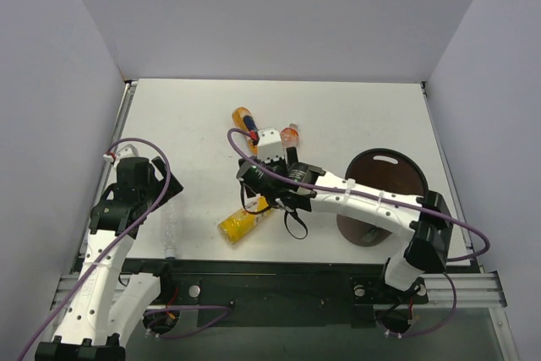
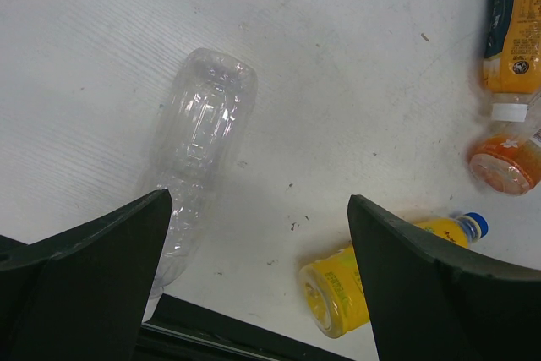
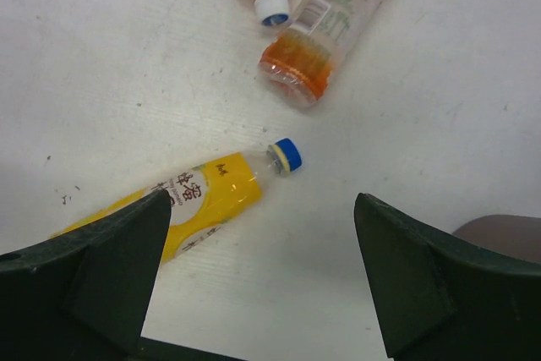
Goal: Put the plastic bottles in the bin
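Starting at the near left: left gripper (image 2: 259, 200) hanging above the table (image 1: 203, 116), jaws spread wide, nothing between them. Right beneath it, the clear colourless bottle (image 2: 199, 150), flat on its side close to the front rail, one end tucked under the left-hand finger in the wrist view. Touching or not, impossible to tell.

Next, mid-table and a touch farther in: the yellow-labelled bottle (image 3: 203, 196), also lying down, base toward the near left, blue cap angled away. Over its cap end, right gripper (image 3: 262, 199), reached across from the right side, jaws wide apart too, closed on nothing.

Off to the right, the bin (image 1: 355, 230), dark brown and round, handle slot at the far side of its rim, partly behind the right arm, well apart from every bottle.

Farthest out, two more on their sides: the orange bottle with the blue band (image 1: 245, 122) and, just beside it, the clear bottle with orange printing (image 1: 290, 134), cap of the first close to the base of the second. All four bottles out on the table.
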Robot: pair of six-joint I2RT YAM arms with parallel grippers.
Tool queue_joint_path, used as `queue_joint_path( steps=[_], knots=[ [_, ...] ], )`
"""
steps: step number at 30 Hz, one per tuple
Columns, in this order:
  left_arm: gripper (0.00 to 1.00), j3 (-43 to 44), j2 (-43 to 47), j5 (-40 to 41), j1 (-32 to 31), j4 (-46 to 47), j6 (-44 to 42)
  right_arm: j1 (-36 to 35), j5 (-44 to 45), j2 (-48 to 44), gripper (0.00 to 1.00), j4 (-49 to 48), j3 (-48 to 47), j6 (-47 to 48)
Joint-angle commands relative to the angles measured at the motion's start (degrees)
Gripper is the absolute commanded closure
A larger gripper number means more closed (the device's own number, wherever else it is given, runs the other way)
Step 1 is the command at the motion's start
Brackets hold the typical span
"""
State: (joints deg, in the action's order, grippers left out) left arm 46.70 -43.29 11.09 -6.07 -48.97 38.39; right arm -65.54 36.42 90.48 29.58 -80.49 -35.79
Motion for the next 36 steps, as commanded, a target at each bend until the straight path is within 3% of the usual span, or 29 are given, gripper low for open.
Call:
queue_joint_path(
  steps=[1, 6, 15, 25, 29, 32, 33, 36],
  knots=[
    [0.03, 0.24, 0.66, 0.16, -0.44, 2.12, 0.28, 1.02, -5.92, 4.34, 0.16, -1.72, -2.04, -4.78],
    [0.03, 0.32, 0.75, 0.16, -0.61, 2.04, 0.37, 5.59, -14.88, 9.53, 0.15, -4.26, 1.38, -18.50],
    [0.03, 0.24, 1.28, 0.60, -1.23, 1.86, 0.63, 6.30, -27.27, 13.84, 0.14, -14.81, 9.55, -31.42],
    [0.03, 0.41, 1.54, 1.74, -2.37, 1.51, 0.90, 5.77, -30.98, 19.30, 0.18, -15.70, 8.24, -33.82],
    [0.03, 0.33, 1.28, 2.09, -2.64, 1.51, 1.07, 5.07, -30.01, 18.60, 0.30, -15.96, 7.98, -32.59],
    [0.03, 0.24, 1.10, 1.92, -2.72, 1.60, 1.07, 4.54, -29.04, 17.37, 0.50, -15.87, 7.37, -30.22],
    [0.03, 0.41, 1.10, 1.83, -2.72, 1.60, 1.07, 4.28, -28.35, 16.93, 0.64, -15.96, 7.19, -29.43],
    [0.03, 0.24, 1.19, 1.83, -2.90, 1.60, 1.16, 3.84, -25.88, 15.17, 0.77, -13.86, 5.17, -26.27]
  ],
)
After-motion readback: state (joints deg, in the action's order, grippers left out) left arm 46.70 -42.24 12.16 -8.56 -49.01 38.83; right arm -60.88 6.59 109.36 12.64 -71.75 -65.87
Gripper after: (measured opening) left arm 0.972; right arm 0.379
